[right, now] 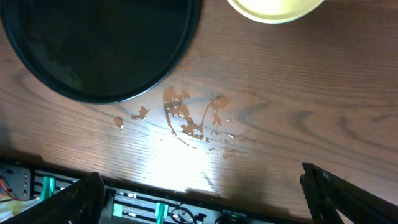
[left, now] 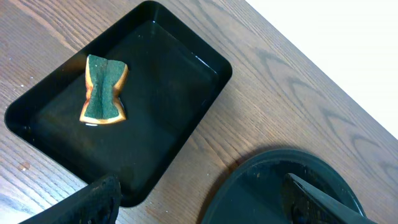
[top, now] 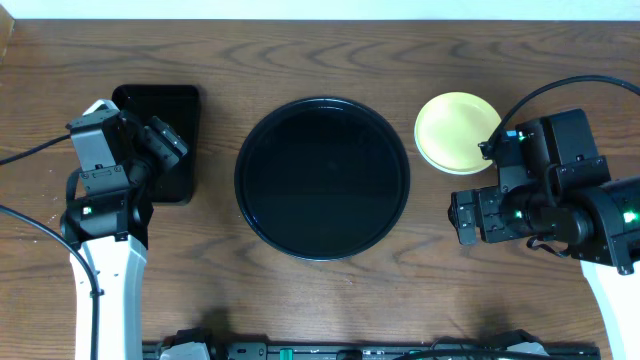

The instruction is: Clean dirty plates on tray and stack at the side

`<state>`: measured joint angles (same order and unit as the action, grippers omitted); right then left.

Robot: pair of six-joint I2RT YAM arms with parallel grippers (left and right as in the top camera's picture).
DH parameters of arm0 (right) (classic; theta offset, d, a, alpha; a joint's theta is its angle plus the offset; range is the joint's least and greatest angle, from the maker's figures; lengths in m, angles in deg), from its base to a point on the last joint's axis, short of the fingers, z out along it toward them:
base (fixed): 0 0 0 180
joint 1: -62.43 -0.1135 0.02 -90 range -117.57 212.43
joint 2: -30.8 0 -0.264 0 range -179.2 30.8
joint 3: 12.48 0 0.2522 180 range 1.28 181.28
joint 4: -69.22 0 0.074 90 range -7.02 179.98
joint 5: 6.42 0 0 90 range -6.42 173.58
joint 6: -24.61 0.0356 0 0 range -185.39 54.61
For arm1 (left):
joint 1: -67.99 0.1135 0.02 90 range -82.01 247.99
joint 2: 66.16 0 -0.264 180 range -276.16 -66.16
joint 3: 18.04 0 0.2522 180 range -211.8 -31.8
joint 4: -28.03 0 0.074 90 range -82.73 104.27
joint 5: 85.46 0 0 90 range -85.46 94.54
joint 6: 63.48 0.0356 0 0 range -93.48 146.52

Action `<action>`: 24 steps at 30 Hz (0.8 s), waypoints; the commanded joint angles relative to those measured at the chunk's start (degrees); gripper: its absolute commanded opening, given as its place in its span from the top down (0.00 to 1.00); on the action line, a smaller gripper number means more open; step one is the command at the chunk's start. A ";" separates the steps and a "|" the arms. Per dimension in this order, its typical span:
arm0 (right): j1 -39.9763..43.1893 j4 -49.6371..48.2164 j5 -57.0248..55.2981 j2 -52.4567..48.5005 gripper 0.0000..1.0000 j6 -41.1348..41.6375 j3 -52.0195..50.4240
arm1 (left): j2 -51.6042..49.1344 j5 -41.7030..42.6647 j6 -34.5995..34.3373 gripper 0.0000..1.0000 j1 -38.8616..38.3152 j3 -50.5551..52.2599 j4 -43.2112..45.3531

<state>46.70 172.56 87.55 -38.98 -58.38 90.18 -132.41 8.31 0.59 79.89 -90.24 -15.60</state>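
The round black tray [top: 322, 178] lies at the table's centre with nothing on it. To its right, on the wood, sits a pale yellow plate [top: 458, 130] that looks clean; a paler rim shows under its lower edge. Only the edge of this plate [right: 273, 9] reaches the right wrist view. My left gripper [top: 168, 146] hangs open above the rectangular tray, its fingers [left: 93, 202] wide apart and empty. Just below the plate my right gripper [top: 466, 218] is also open and empty above bare wood, and its fingers [right: 348, 196] stand wide.
A small rectangular black tray [left: 186, 81] at the left holds a green and orange sponge [left: 104, 90]. Small puddles of clear water wet the wood between the round tray's rim [right: 155, 81] and the table's front edge.
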 commanded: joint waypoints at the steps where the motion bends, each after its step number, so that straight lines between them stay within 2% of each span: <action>1: -0.11 0.15 -0.74 0.02 0.01 -0.22 -0.33 | 0.02 0.33 -0.52 0.18 0.15 -0.24 -0.13; 14: -0.11 2.97 -2.97 0.35 0.01 -0.44 -0.85 | 0.02 0.31 -0.52 0.18 0.15 -0.24 -0.13; 19: 0.15 -6.49 -3.74 6.84 0.01 -1.73 -7.17 | 0.02 0.33 -0.52 0.18 0.15 -0.24 -0.13; 24: 2.93 -21.46 -3.45 19.15 0.01 -1.70 -21.94 | 0.02 0.31 -0.52 0.18 0.15 -0.24 -0.13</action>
<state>47.79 155.05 84.95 -25.74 -59.30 74.31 -132.41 8.53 0.59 79.89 -90.24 -15.62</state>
